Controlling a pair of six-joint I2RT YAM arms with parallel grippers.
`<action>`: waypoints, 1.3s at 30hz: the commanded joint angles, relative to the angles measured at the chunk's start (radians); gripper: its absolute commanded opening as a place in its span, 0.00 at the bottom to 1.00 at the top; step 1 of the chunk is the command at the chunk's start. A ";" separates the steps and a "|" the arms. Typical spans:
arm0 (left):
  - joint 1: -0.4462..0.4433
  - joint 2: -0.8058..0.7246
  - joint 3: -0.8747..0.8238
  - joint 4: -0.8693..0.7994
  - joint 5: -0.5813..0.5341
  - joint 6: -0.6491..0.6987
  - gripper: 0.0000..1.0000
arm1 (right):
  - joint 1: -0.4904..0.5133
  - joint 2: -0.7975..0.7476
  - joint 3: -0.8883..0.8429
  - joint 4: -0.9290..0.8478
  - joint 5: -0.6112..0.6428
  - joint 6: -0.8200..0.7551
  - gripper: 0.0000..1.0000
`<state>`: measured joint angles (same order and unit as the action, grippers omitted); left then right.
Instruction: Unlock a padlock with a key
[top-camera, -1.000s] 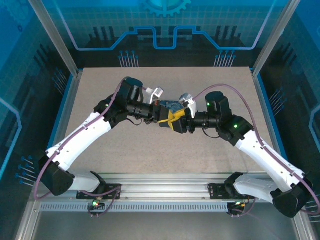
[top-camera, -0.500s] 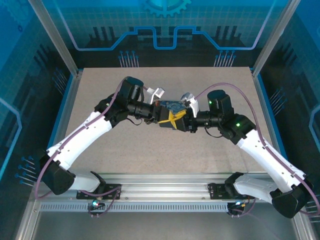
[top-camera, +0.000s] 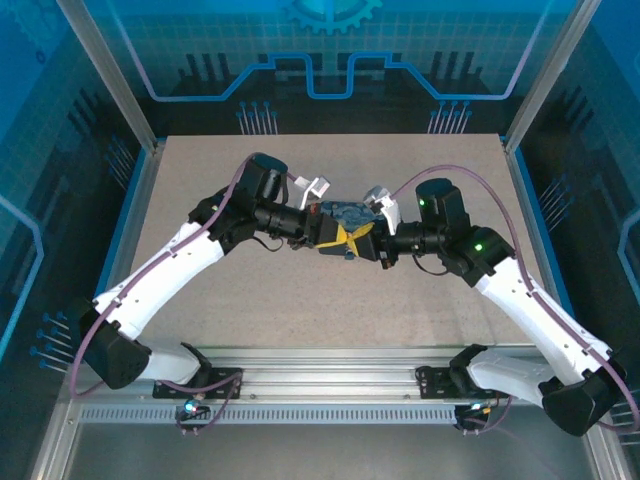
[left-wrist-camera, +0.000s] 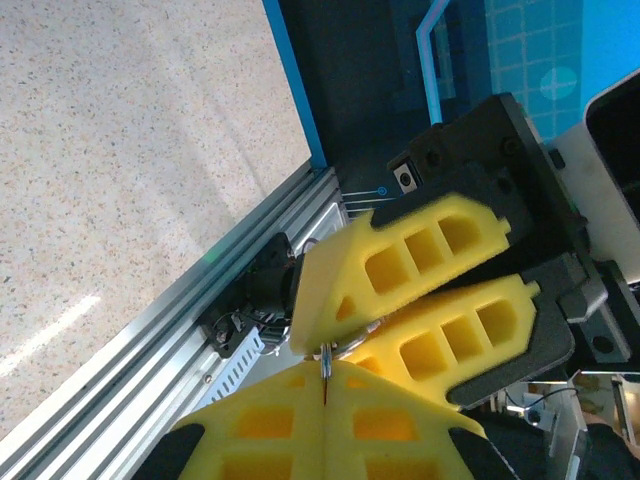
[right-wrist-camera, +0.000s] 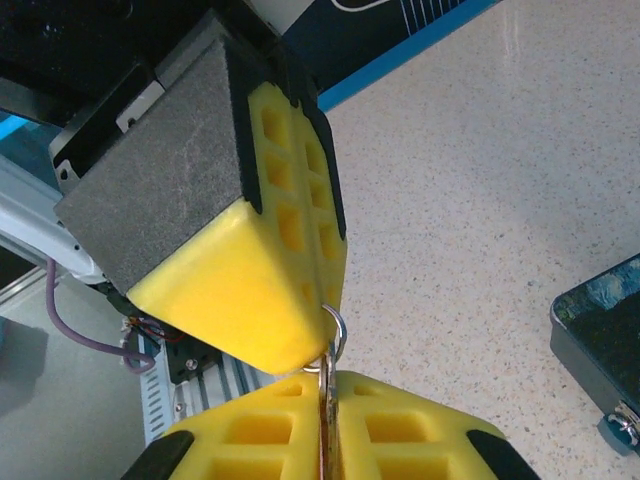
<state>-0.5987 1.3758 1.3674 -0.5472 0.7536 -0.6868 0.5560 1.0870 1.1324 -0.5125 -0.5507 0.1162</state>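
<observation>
Step in hand (judgement): a mid-air handover of the key, with both claws on it at once.

Left claw (left-wrist-camera: 326, 372): pads pressed flat together and clamped on a thin dark metal sliver that stands out of the seam between them.

Key (right-wrist-camera: 328, 378): a tiny strip with a small silver ring (right-wrist-camera: 338, 322) at one end. It bridges the two claw tips, which meet nose to nose around mid-table. It is held clear above the table (top-camera: 300, 300). Which end is blade and which is bow cannot be told; the piece is too small.

Right claw (top-camera: 356, 243): pads drawn together on the same strip from the opposite side. In its own wrist view no gap shows beside the metal, so it reads as clamped on the key.

Painted tin (right-wrist-camera: 600, 325): lies on the table just beyond the meeting point, apart from both claws.

Doing the step well (judgement):
- The right claw's bite should sit on solid metal and not on the ring alone, since a ring grip would let the key swing.
- Only one claw should let go, and only once the other grip is firm.
- The release should go straight back along that claw's own axis, with no twist.
- Enough blade should stay proud of the pads for insertion.

Risk: the pads look soft, so the strip may pivot or drop.
</observation>
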 joint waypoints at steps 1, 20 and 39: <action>-0.004 0.012 0.032 -0.051 0.024 0.040 0.00 | -0.009 0.002 0.043 -0.008 -0.011 -0.012 0.30; -0.008 0.014 0.036 -0.060 0.042 0.050 0.00 | -0.001 0.022 0.063 0.005 -0.028 -0.013 0.05; 0.120 -0.204 -0.289 0.482 -0.078 -0.210 0.57 | -0.001 -0.060 -0.089 0.303 0.137 0.294 0.00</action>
<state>-0.4877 1.2201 1.1561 -0.2806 0.7021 -0.8005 0.5537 1.0458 1.0698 -0.3325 -0.4675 0.2955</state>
